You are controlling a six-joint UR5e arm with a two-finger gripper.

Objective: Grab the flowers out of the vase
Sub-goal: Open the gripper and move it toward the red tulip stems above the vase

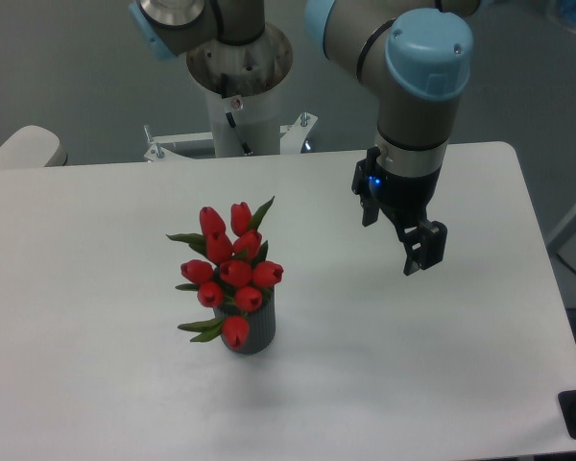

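at the far left edge we see a pale rounded object [24, 146], maybe a chair back, though we cannot tell for sure. moving right across the white table [96, 384], the red tulips [230, 269] stand in the dark grey ribbed vase [257, 331], left of the table's middle and toward the near side. the buds fan upward and lean a little toward the back, so the bouquet's long axis runs roughly upright with a slight tilt away from us; green leaves poke out at the left and at the top. one bud hangs low over the front of the vase's rim. the stems are hidden inside, so we cannot see how they are bound. behind the table the arm's pale base column [238, 106] rises. further right, the gripper [400, 229] hangs from the wrist with its blue cap [428, 50], pointing down and well apart from the flowers, empty. its dark fingers seem to stand apart, unclenched, though the angle makes the gap hard to judge. we judge that the coming move turns on this: the bouquet lies to the gripper's left in the picture and slightly nearer us, so the arm must travel sideways and come in at the stems just above the vase mouth.
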